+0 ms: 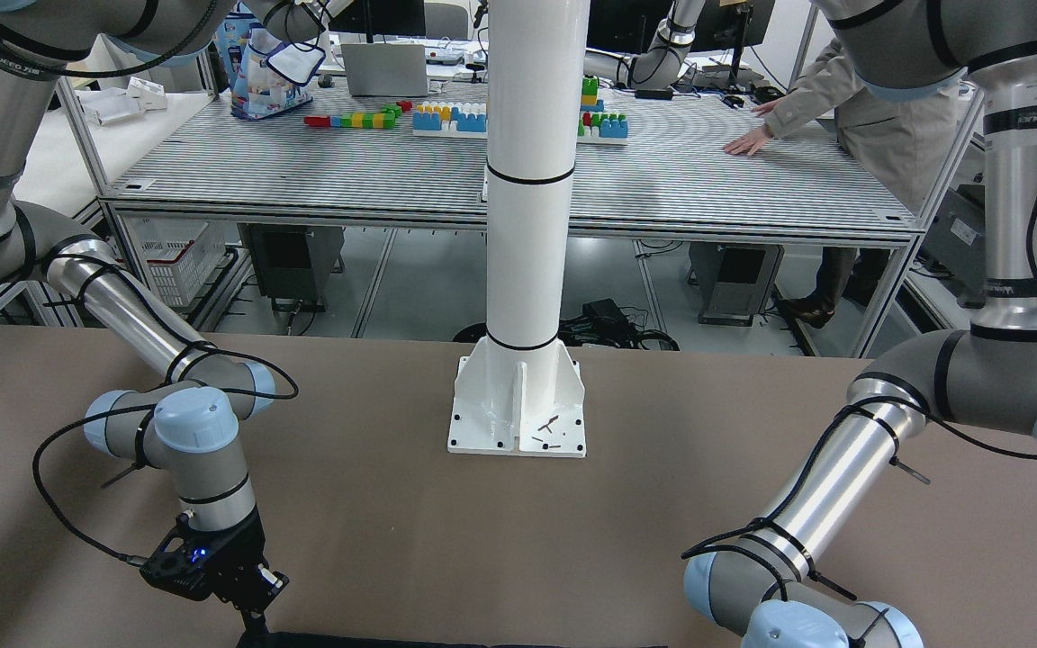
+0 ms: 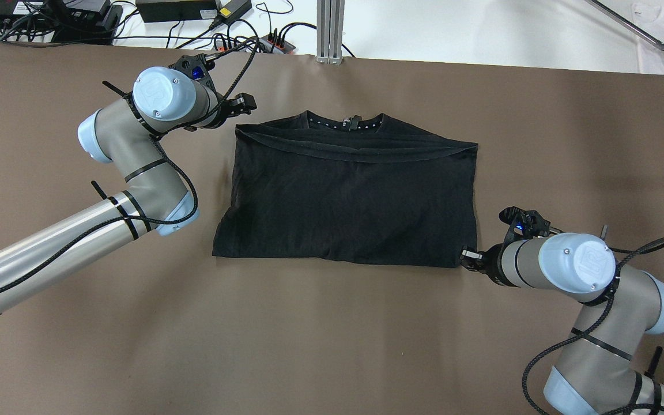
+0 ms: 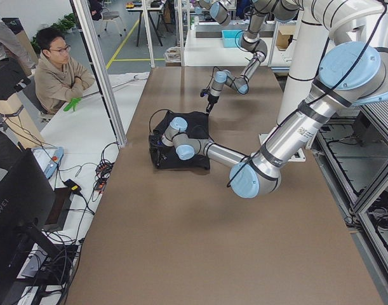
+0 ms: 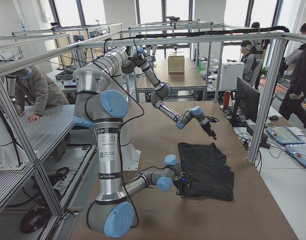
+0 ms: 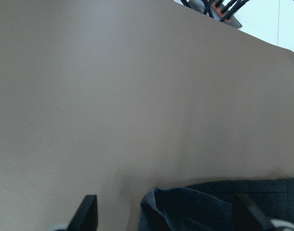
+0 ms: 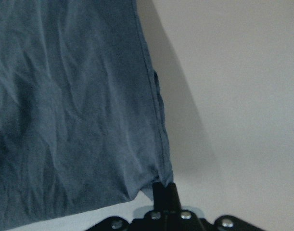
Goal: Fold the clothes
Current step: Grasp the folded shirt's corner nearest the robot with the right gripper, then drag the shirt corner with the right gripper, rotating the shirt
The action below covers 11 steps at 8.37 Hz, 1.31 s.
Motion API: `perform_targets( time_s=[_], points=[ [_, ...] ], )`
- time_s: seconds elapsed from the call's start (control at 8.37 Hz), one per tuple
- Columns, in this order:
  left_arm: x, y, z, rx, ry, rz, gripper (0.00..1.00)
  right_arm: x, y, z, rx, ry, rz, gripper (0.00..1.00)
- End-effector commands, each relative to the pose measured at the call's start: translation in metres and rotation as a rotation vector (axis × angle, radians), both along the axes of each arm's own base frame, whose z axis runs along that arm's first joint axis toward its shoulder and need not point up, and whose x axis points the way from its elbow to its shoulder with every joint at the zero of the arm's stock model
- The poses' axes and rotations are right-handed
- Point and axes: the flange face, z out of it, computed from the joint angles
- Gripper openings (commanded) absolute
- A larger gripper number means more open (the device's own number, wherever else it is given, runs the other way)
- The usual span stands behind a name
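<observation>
The black clothes (image 2: 346,196) lie flat in the middle of the brown worktop (image 2: 332,334). They are folded into a wide shape with nearly straight sides. The collar (image 2: 346,122) is at the far edge, away from the robot. A folded flap lies across the cloth just under the collar.

The right claw (image 2: 468,258) is at the near right corner of the clothes. In the right wrist view it looks clenched on that corner, and a little bit of cloth is pinched at its tip. The cloth spreads out flat from there.

The left claw (image 2: 244,105) is just beside the far left corner of the clothes. In the left wrist view its two fingertips (image 5: 89,211) stand wide apart, so it is released and holds nothing. The cloth corner shows between them. The claw does not touch the cloth.

A white pillar (image 1: 532,180) stands on the worktop on the robot's side, well apart from the clothes.
</observation>
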Motion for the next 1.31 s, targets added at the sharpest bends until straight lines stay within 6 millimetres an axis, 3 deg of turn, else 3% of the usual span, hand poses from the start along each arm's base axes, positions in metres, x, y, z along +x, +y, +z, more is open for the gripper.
perform_targets(
  time_s=[0.0, 0.24, 0.48, 0.84, 0.96, 1.08, 1.2],
  points=[
    [0.000, 0.000, 0.002, -0.001, -0.001, 0.000, 0.99, 0.033, 0.051, -0.045, -0.026, -0.080, -0.011, 0.00],
    [0.002, 0.002, 0.001, -0.001, 0.001, 0.003, 0.99, 0.019, 0.098, -0.082, -0.108, -0.159, -0.036, 0.00],
    [0.002, 0.002, 0.000, 0.001, 0.002, 0.003, 0.99, 0.021, 0.162, -0.094, -0.124, -0.178, -0.153, 0.00],
    [0.003, 0.001, -0.002, 0.003, 0.004, 0.003, 0.99, -0.016, 0.249, -0.103, -0.094, -0.172, -0.307, 0.00],
    [0.003, 0.001, -0.005, 0.005, 0.007, 0.004, 0.99, -0.022, 0.265, -0.107, -0.064, -0.173, -0.307, 0.00],
    [0.003, 0.001, -0.006, 0.005, 0.009, 0.005, 0.99, -0.026, 0.269, -0.106, -0.038, -0.161, -0.279, 0.99],
    [0.001, 0.004, -0.011, 0.011, 0.016, 0.008, 0.99, -0.033, 0.264, -0.101, 0.009, -0.136, -0.212, 0.95]
  ],
)
